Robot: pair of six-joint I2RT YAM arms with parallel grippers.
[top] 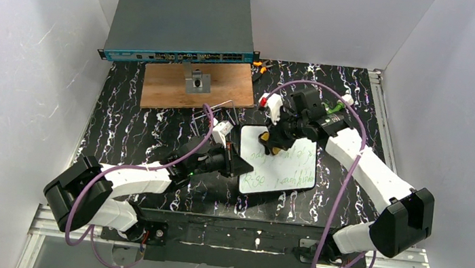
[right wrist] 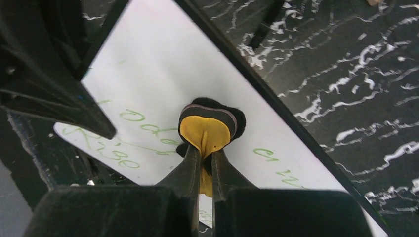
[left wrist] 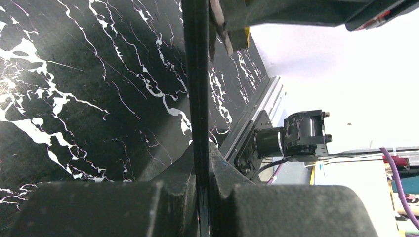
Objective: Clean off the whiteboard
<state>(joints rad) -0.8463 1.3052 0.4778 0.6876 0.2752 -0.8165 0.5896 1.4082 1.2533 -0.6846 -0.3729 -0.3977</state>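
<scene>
Held above the table (top: 146,133), one whiteboard (top: 290,169), one eraser (right wrist: 206,129)

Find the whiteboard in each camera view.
Top external: whiteboard at centre, between both arms.
Left wrist: whiteboard edge-on, a dark vertical strip clamped in the left tool.
Right wrist: whiteboard runs diagonally beneath the eraser held by the right tool.
Shared landmark: black marbled table, in all three.

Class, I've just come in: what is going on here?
The left pincer is shut on one edge of the small white rectangular whiteboard with a thin black rim. The right pincer grips a yellow and black eraser pad, held against the board's surface. Green handwriting shows across the board, so erasing isn't finished.
</scene>
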